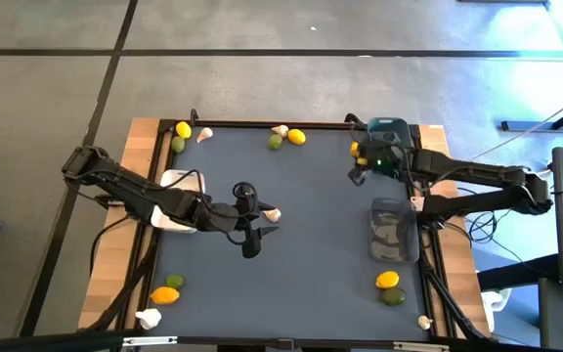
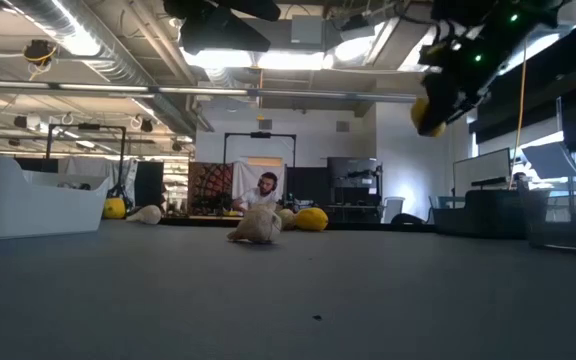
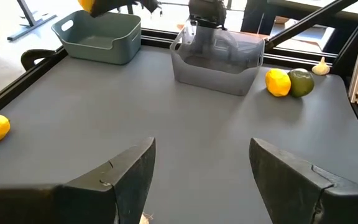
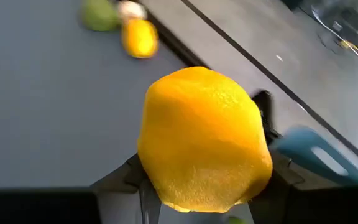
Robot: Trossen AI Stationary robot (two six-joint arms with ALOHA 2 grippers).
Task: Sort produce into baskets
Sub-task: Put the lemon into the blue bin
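Note:
My right gripper [image 1: 358, 161] is shut on a yellow lemon [image 4: 204, 140], held in the air beside the blue-grey basket [image 3: 98, 37] at the table's far right. My left gripper [image 1: 258, 217] hovers open at mid-table, just left of a garlic bulb [image 1: 273, 213] that lies on the mat [image 2: 256, 225]. The white basket [image 1: 179, 194] sits under my left arm. The dark grey basket [image 1: 394, 230] stands at the right. Other lemons, limes and garlic lie near the table's corners. My right gripper pinches the lemon by two opposite sides [image 4: 151, 168] between its two fingers. The fingers slant down from the table's right side. The lemon is lifted clear of the table [image 2: 428, 115] and bulges out past the fingertips.
A lemon, lime and garlic [image 1: 186, 135] lie at the far left, another group [image 1: 286, 137] at the far middle. A lemon and lime [image 1: 389, 286] lie near right with garlic [image 1: 424, 321]; lime, lemon and garlic [image 1: 164, 293] lie near left. Bare mat lies between.

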